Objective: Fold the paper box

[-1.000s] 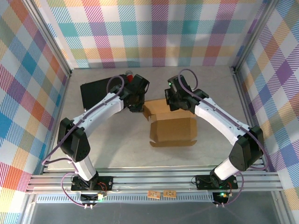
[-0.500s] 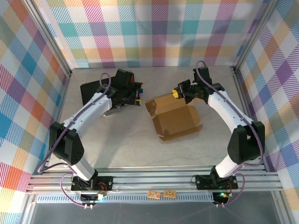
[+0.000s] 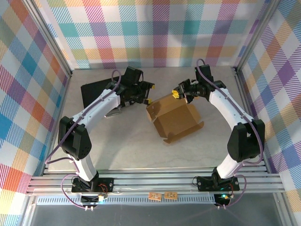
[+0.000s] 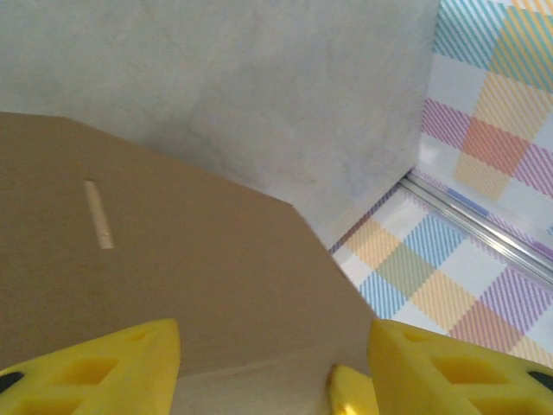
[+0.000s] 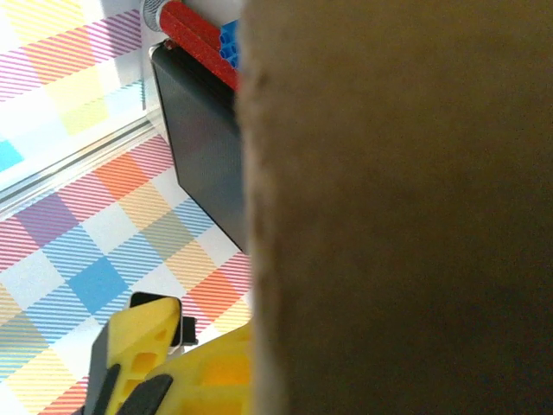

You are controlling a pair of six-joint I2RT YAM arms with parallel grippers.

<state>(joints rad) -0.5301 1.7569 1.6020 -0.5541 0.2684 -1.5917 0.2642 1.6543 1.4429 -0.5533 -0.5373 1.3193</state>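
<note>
Looking out from the rail where the arms are bolted, past a stretch of bare table [image 3: 131, 150], I come first to the paper box [image 3: 176, 120]. It lies a little right of centre, skewed and half formed, with its far edge held well above the surface. Beyond it, both grippers meet its far edge.

The right gripper [image 3: 177, 93] is closed tight. Its wrist camera shows the cardboard wall running straight into the fingers, so I take it to be pinching the far wall. The left gripper [image 3: 147, 88] sits at the box's far left corner with its yellow fingers [image 4: 95, 372] partway apart and a brown flap lying across the gap. I can't see that it has hold of anything. Furthest back on the left lies the black case [image 3: 91, 92] with its red cylinder [image 5: 197, 36].

What worries me is that only one thin pinch seems to steady the box. It is light, and it could swivel or slide if the left fingers push the flap instead of catching it. A squeeze away from the crease line would likely buckle the panel. The left arm is also working just beside the case, so a wide swing might knock it.
</note>
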